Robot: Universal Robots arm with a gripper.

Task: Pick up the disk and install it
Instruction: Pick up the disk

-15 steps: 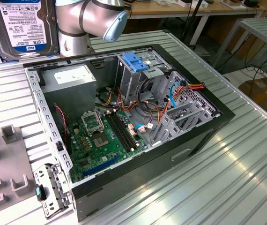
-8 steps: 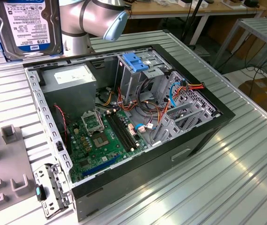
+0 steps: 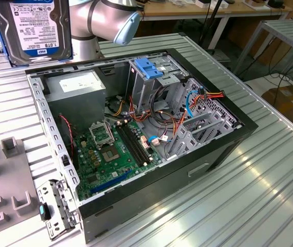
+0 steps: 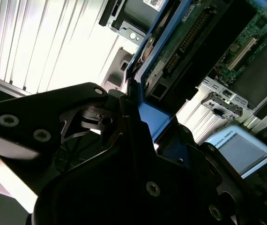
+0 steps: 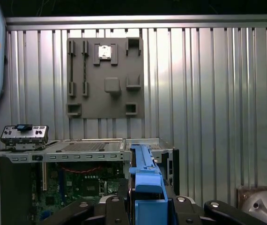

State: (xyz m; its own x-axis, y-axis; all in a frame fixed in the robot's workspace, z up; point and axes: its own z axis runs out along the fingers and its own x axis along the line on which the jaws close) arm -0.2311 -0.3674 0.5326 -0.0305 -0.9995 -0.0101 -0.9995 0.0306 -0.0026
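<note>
The disk [image 3: 33, 28] hangs upright in the air at the exterior view's upper left, above and behind the open computer case [image 3: 136, 128]. Its white-and-blue label faces the camera and blue rails run along its edges. In both wrist views my gripper [image 5: 147, 202] is shut on the disk, with black fingers [image 4: 124, 117] clamped on either side of it. The blue rail [image 5: 145, 183] shows edge-on between them, and the disk's circuit-board side [image 4: 185, 42] shows too. The case's metal drive cage [image 3: 154, 82], topped by a blue latch [image 3: 149, 69], stands below and towards the exterior view's right of the disk.
The case lies on a slatted aluminium table [image 3: 270, 170] with its motherboard [image 3: 115, 149] and cables exposed. A grey fixture plate [image 3: 2, 180] lies at the exterior view's left, with a small metal bracket [image 3: 54, 211] beside the case. The arm's base [image 3: 100, 20] stands behind the case.
</note>
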